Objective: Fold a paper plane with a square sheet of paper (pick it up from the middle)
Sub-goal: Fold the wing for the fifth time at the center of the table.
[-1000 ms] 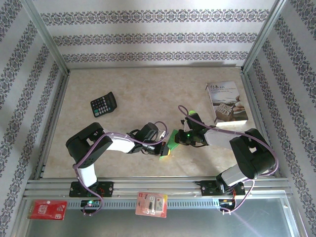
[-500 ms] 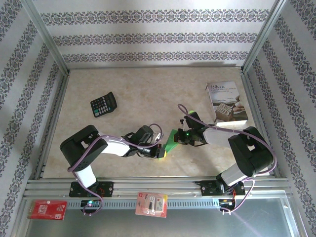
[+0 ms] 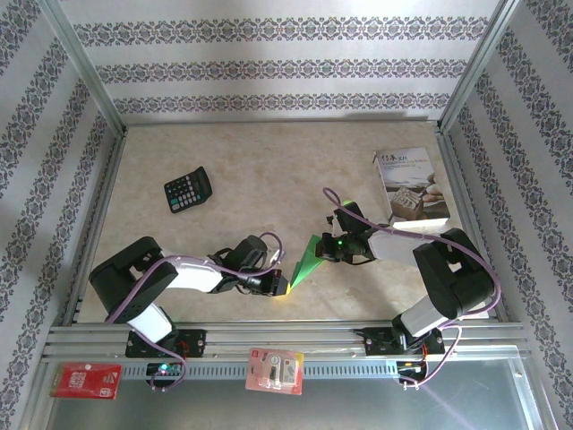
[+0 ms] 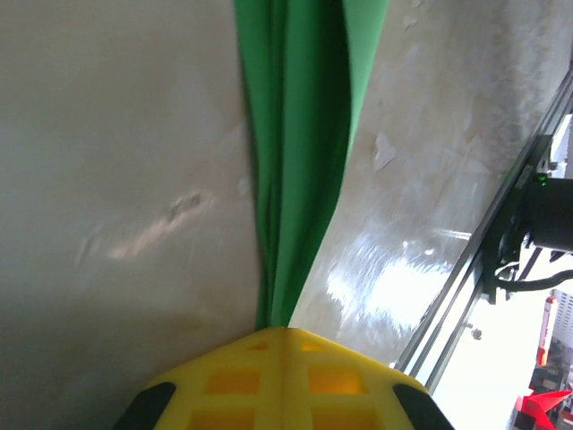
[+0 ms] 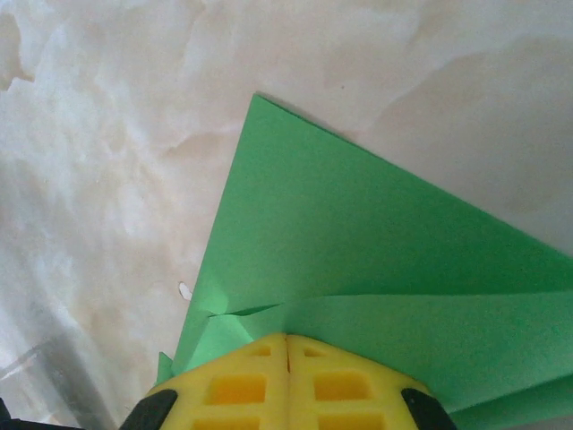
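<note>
Green paper plane (image 3: 304, 259); black calculator (image 3: 188, 190); beige table (image 3: 269, 157).

No text could be read anywhere. White booklet (image 3: 410, 185), right of frame in top view, carried dark title line along cover's top edge, too small to make out. Calculator (image 3: 188, 190), upper left: key markings blurred. Red packet (image 3: 87, 381), bottom left, and pink card (image 3: 275, 370), bottom centre: print showed, unreadable.

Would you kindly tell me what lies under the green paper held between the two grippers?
Around the green paper, pinched by the left gripper and right gripper, bare marbled tabletop shows. The patch directly beneath the paper is covered, so anything there cannot be seen.
</note>
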Available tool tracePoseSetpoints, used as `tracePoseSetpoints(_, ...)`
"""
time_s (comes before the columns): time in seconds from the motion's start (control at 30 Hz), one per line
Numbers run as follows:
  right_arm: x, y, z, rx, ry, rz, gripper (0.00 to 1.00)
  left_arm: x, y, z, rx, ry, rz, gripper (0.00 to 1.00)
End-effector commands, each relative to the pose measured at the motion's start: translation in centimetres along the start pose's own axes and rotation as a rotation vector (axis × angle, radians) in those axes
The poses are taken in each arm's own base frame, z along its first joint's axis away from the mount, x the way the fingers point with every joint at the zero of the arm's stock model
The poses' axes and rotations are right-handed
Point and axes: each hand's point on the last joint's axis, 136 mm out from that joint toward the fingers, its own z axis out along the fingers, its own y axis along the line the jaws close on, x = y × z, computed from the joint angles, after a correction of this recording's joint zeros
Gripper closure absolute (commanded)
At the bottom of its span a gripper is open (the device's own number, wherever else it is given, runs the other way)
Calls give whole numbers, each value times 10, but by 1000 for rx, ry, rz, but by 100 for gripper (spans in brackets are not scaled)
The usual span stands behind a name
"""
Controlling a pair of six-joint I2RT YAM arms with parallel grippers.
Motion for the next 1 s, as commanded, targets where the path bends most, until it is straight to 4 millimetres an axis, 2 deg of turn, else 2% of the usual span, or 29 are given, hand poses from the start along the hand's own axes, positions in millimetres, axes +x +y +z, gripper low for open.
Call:
tracePoseSetpoints(0.0,28,-67,8,256,70,88,96,29,18,-10,-85,113,-42,98)
tracePoseSetpoints(0.2,28,-66,7,251,68,87,96,-10,-42,-15,73,30,37,95)
tracePoseSetpoints(0.33,28,-66,8,248,68,85,96,-28,-60,-3,99,24,72,93)
tracePoseSetpoints(0.47,28,-65,7,245,65,85,96,-44,-49,10,27,10,79,94)
tracePoseSetpoints(0.67,28,-64,7,238,63,82,96,-55,-25,23,-32,15,67,98)
tracePoseSetpoints(0.83,25,-60,5,226,57,73,95,-50,-3,27,-77,31,40,99)
tracePoseSetpoints(0.97,15,-46,2,181,36,34,92,-43,14,28,-95,43,10,100)
